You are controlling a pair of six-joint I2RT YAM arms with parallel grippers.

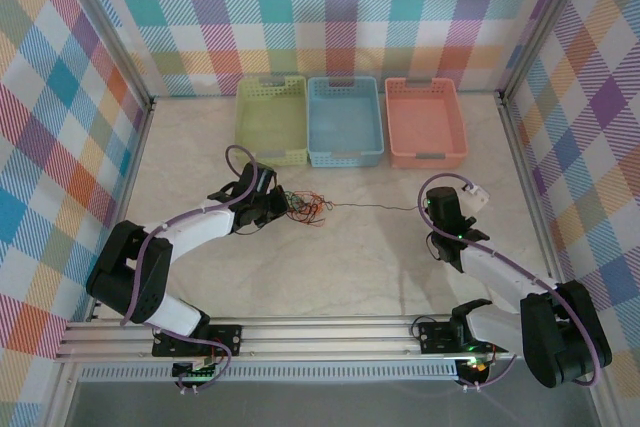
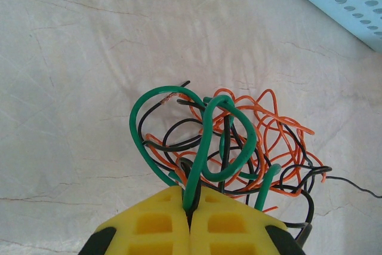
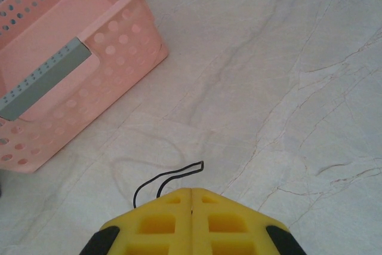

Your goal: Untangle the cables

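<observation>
- The left claw (image 2: 191, 200) is pinched fully shut, with a green wire (image 2: 205, 138) caught between its yellow fingers right at the tips.
- The rest of the cables (image 2: 239, 141) sit bunched just ahead of that claw and a little to its right, resting on the table (image 1: 360, 267).
- The right claw (image 3: 191, 198) is also shut. It grips the end of a thin black strand (image 3: 170, 177), whose short curled tail pokes out just ahead and to the left of its tips.
- The relation I care about is that this black strand (image 1: 375, 208) runs nearly straight from the knot at the left claw across to the right claw. Its long axis lies along the line between the two claws.
- From the right claw, the knot lies well away along the strand. From the left claw, it is touching. The left arm is clearly the nearer one to the bunch, so I judge it the anchor and the right the puller.
- My read is that drawing the right claw further from the left, along that same line, would slide the strand free.
- Count of arms: two.
- Count of baskets beyond the claws: three, namely a green basket (image 1: 270, 117), a blue basket (image 1: 345, 117) and a pink basket (image 1: 425, 122).
- Count of wires: at least one thick green, several black, and orange wires (image 2: 276, 147) too looped for me to count.
</observation>
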